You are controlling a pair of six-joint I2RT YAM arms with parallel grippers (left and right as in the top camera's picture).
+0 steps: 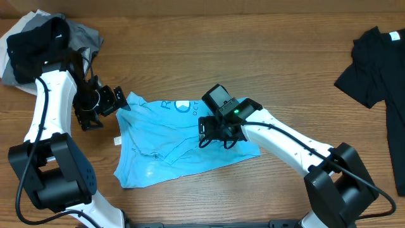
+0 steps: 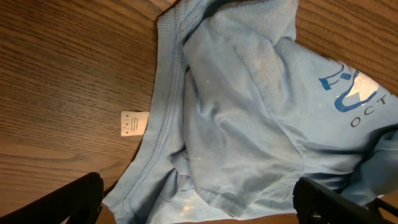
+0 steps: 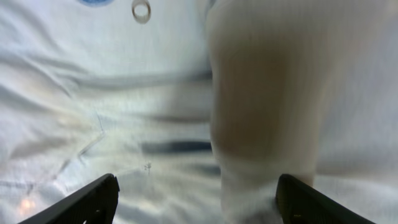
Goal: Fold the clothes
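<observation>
A light blue T-shirt (image 1: 171,142) with a blue and white print lies crumpled on the wooden table in the overhead view. My left gripper (image 1: 107,104) is open at the shirt's left edge, just off the cloth. In the left wrist view the shirt (image 2: 249,112), its collar and a white tag (image 2: 130,122) lie between the spread fingers (image 2: 199,202). My right gripper (image 1: 215,134) is open, low over the shirt's middle. In the right wrist view the cloth (image 3: 124,112) fills the frame, blurred, between the open fingers (image 3: 196,199).
A black garment (image 1: 380,69) lies at the table's right edge. A pile of grey and white clothes (image 1: 38,44) sits at the back left corner, partly under the left arm. Bare wood shows between them.
</observation>
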